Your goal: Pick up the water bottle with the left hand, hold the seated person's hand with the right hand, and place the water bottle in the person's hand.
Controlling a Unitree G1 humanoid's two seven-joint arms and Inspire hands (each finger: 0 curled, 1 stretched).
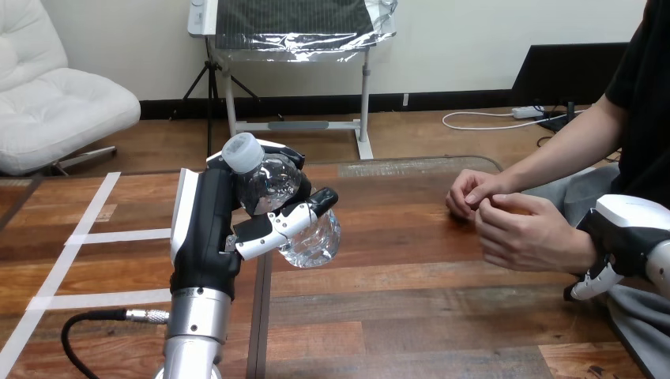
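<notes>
A clear plastic water bottle (276,183) with a white cap is up off the wooden table (411,316), tilted with its cap to the upper left. My left hand (207,229) is shut on it, fingers and thumb wrapped round its body. At the right, the person's two hands meet over the table: the nearer one (521,233) lies palm down, the farther one (472,191) touches its fingertips. My right hand (628,225) sits at the right edge, close against the wrist of the nearer hand. The person's hand partly hides it, so I cannot tell whether it grips the wrist.
White tape lines (87,237) cross the table's left part. A dark seam (261,316) runs down the table just right of my left forearm. Bare wood lies between the bottle and the person's hands.
</notes>
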